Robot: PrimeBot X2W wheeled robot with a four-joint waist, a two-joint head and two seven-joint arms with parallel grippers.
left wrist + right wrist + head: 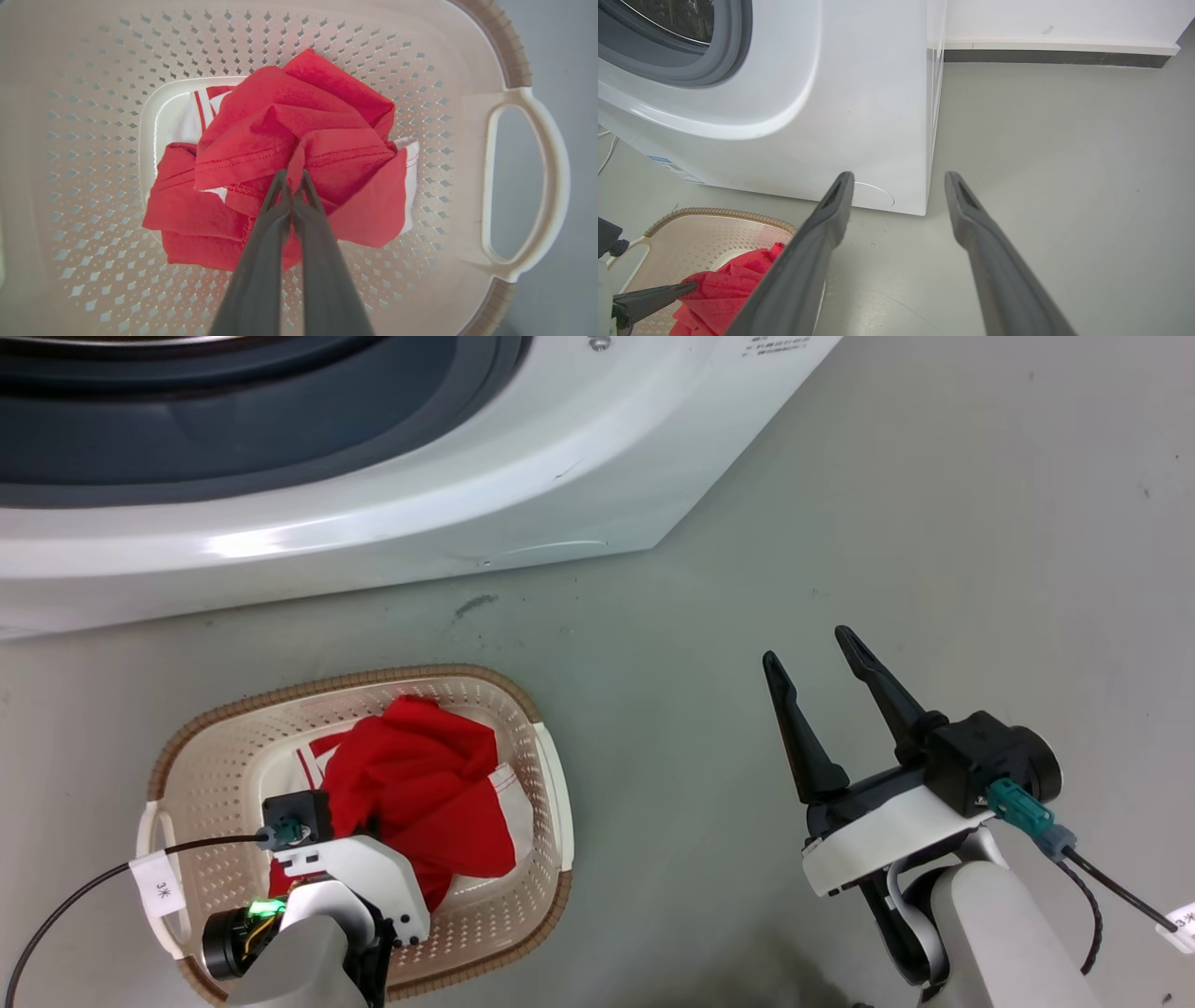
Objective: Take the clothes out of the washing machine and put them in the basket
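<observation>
— While the washing machine [373, 523] looms at twelve o'clock, how far along?
— Nearly done, it seems: the basket [215, 747] at seven o'clock holds the clothes [420, 775]; the left claw [292, 179] pinches a red fold, release pending. The right claw [808, 646], four o'clock, gapes empty.

Laundry rm w/ washing machine [420, 504], basket [215, 775] (bare grey floor [840, 523]).

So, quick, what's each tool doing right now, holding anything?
Left tool: closed on the red jersey, down in the basket.
Right tool: open, holding nothing.
</observation>
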